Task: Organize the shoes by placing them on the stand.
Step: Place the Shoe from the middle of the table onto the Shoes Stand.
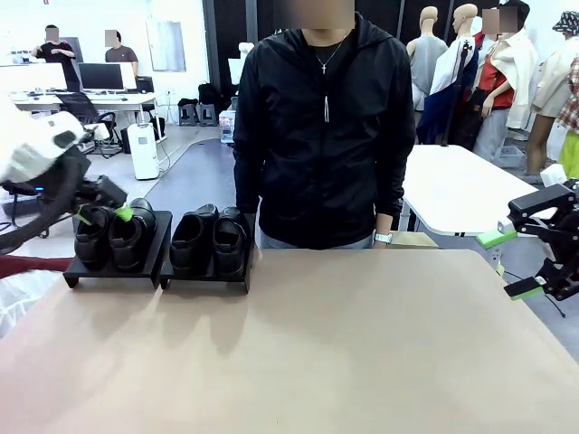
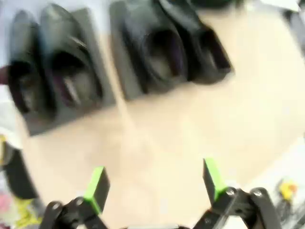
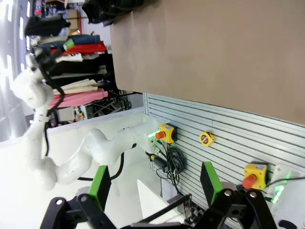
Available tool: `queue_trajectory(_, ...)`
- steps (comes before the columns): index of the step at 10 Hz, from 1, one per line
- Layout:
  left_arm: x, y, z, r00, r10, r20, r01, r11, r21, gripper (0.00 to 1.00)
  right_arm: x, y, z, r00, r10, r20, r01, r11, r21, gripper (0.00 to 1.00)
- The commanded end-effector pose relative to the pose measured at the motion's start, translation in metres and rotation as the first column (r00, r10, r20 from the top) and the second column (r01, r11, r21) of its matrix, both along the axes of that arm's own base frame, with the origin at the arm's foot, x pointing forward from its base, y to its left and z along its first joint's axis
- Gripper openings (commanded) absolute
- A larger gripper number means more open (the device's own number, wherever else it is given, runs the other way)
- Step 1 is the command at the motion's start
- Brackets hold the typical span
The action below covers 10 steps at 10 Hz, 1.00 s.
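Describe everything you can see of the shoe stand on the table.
The stand is a low, matte black riser in two matching sections side by side at the table's far left, before the person. Each flat top carries two glossy black shoes. Its bent-down sides rest on the tan tabletop. The left end effector hovers open over the left pair.

Left gripper (image 1: 107, 215) gapes wide at far left; right gripper (image 1: 509, 264) gapes at far right.
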<state>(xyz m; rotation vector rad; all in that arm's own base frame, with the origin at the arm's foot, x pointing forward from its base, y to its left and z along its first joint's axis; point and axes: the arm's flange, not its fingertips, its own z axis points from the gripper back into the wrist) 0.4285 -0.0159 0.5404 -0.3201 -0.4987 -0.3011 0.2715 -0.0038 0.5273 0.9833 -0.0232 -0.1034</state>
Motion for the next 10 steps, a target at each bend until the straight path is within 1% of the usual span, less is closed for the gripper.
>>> queue_trajectory(1,-0.026,0.041,0.015,0.971,-0.177,-0.159,0.181,0.983,0.01,1.0,0.003,0.001,0.003,1.0,0.01,0.029,-0.011,1.0,0.028,1.0)
queue_trajectory(2,-0.051,0.046,0.015,0.92,-0.301,-0.251,0.285,0.953,-0.101,1.0,0.003,0.001,0.003,1.0,0.01,0.029,-0.011,1.0,0.028,1.0)
queue_trajectory(3,-0.073,0.053,0.004,0.923,-0.261,-0.283,0.219,0.96,-0.174,1.0,0.003,0.001,0.003,1.0,0.01,0.029,-0.011,1.0,0.028,1.0)
queue_trajectory(4,-0.087,0.059,-0.011,0.923,-0.242,-0.3,0.169,0.954,-0.248,1.0,0.003,0.001,0.003,1.0,0.01,0.029,-0.011,1.0,0.028,1.0)
queue_trajectory(5,-0.095,0.065,-0.022,0.938,-0.21,-0.275,0.114,0.937,-0.329,1.0,0.003,0.001,0.003,1.0,0.01,0.029,-0.011,1.0,0.028,1.0)
queue_trajectory(6,-0.085,0.053,0.0,0.916,-0.291,-0.276,0.244,0.95,-0.192,1.0,0.003,0.001,0.003,1.0,0.01,0.029,-0.011,1.0,0.028,1.0)
queue_trajectory(10,-0.085,0.053,0.0,0.916,-0.291,-0.276,0.244,0.95,-0.192,1.0,0.003,0.001,0.003,1.0,0.01,0.029,-0.011,1.0,0.028,1.0)
